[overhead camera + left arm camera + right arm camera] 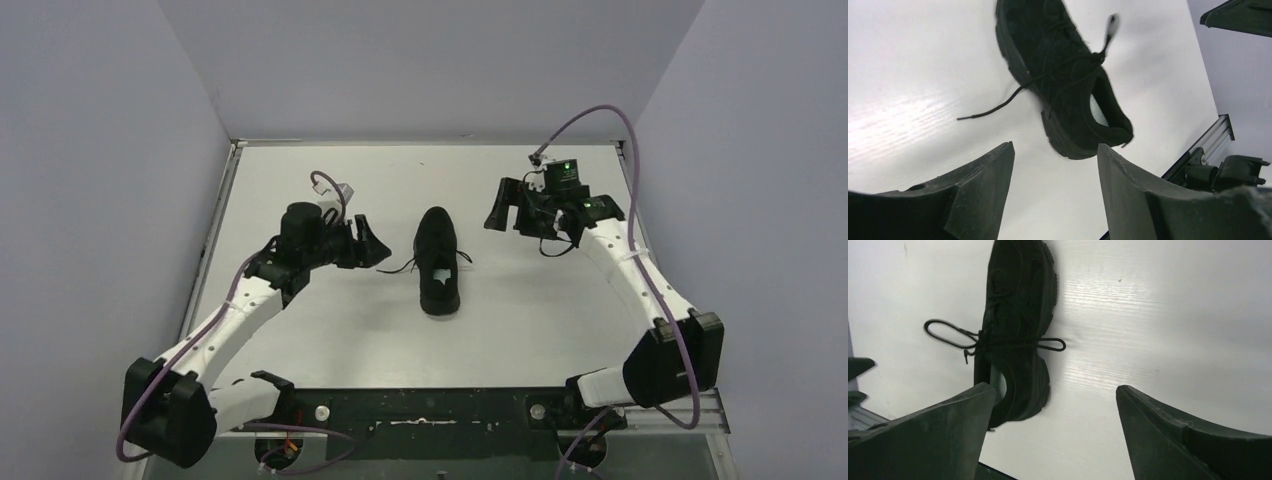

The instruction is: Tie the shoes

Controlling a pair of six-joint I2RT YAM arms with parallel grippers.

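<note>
Shoes: one, a black sneaker (437,262) at the centre of the frame;
Arms: two, left arm (225,325) at lower left, right arm (625,255) at right;
Grippers: two, left gripper (374,245) and right gripper (500,212);
Tables: one, a white table (320,345)

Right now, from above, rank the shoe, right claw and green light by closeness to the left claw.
1. The shoe, mid-table, just beside the left claw.
2. The right claw, beyond the shoe.
3. The green light, far right, on the right arm.

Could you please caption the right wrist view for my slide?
Black sneaker on white table, laces looped either side, framed by open fingers.
</note>
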